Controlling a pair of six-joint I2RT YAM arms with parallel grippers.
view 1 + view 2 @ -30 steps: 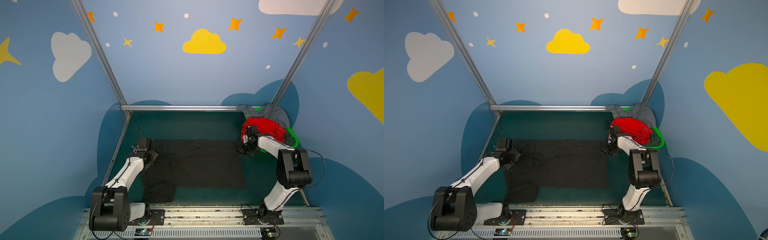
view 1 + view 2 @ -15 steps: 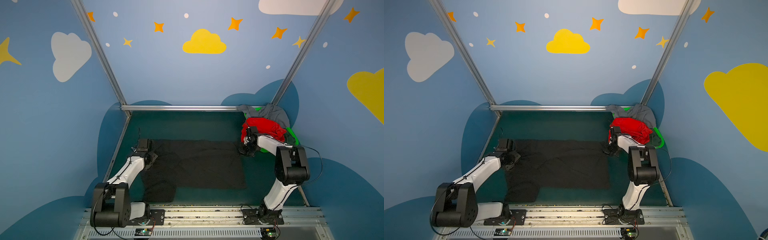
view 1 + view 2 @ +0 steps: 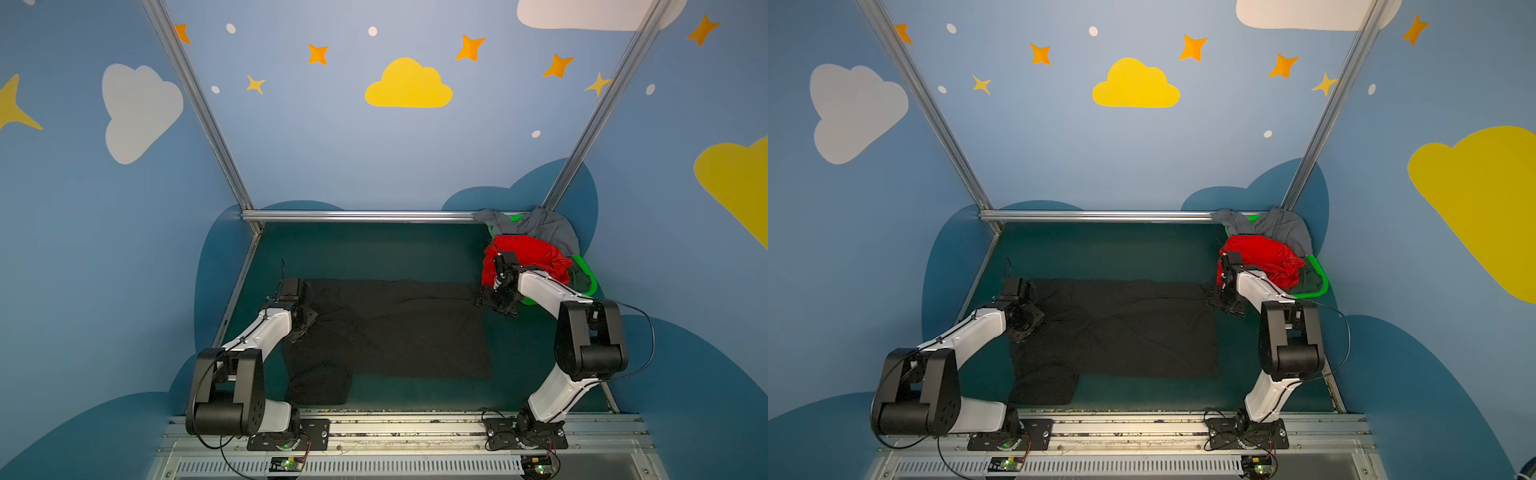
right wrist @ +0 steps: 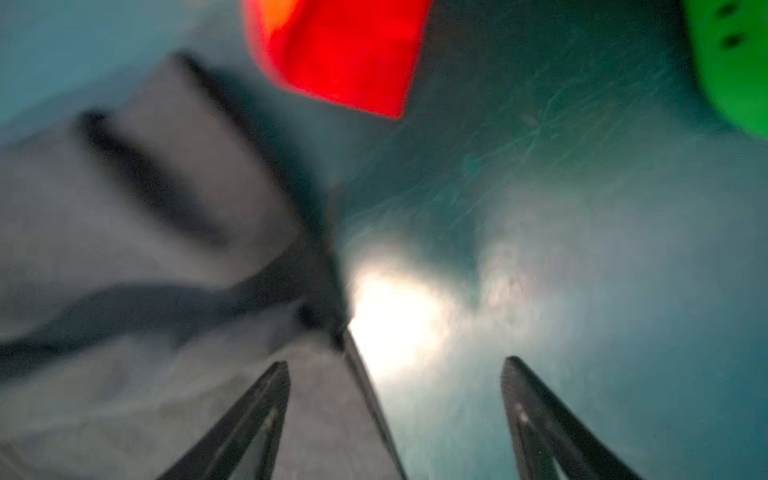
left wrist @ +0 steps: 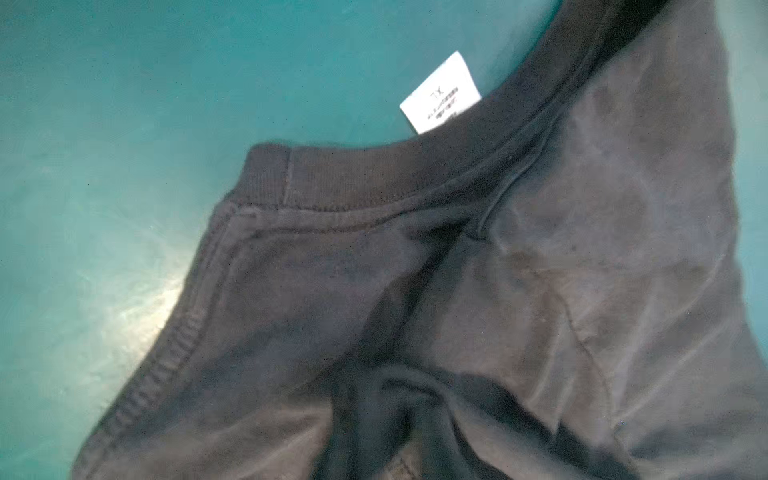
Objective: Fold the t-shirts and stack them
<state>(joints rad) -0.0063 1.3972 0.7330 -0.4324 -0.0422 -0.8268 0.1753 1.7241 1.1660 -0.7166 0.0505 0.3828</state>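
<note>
Black shirt (image 3: 390, 328) lies spread across the middle of the teal table (image 3: 374, 249), collar end toward the left arm and hem toward the right. Some creases. One sleeve (image 3: 320, 382) sticks out at the near left. The far sleeve does not show as a separate shape, so I cannot tell whether it is tucked under.

Left gripper (image 3: 303, 322): low over the collar corner. Its wrist view shows the collar (image 5: 365, 174) and white label (image 5: 442, 93) but no fingers, so I cannot tell its state.

Right gripper (image 4: 395, 361): jaws wide apart, low at the far hem corner, one finger over cloth and one over bare table. Nothing is clamped. The view is blurred.

Red shirt (image 3: 528, 257), grey shirt (image 3: 540, 226) and dark green shirt (image 3: 579, 278) are heaped in the green basket (image 3: 536, 301) at the far right corner, unfolded.

Progress, as I judge it: early. The first shirt is laid out and roughly flat, with no clear fold made. No stack exists. All folds on the black shirt remain, then three more shirts must be laid out, folded and stacked.
</note>
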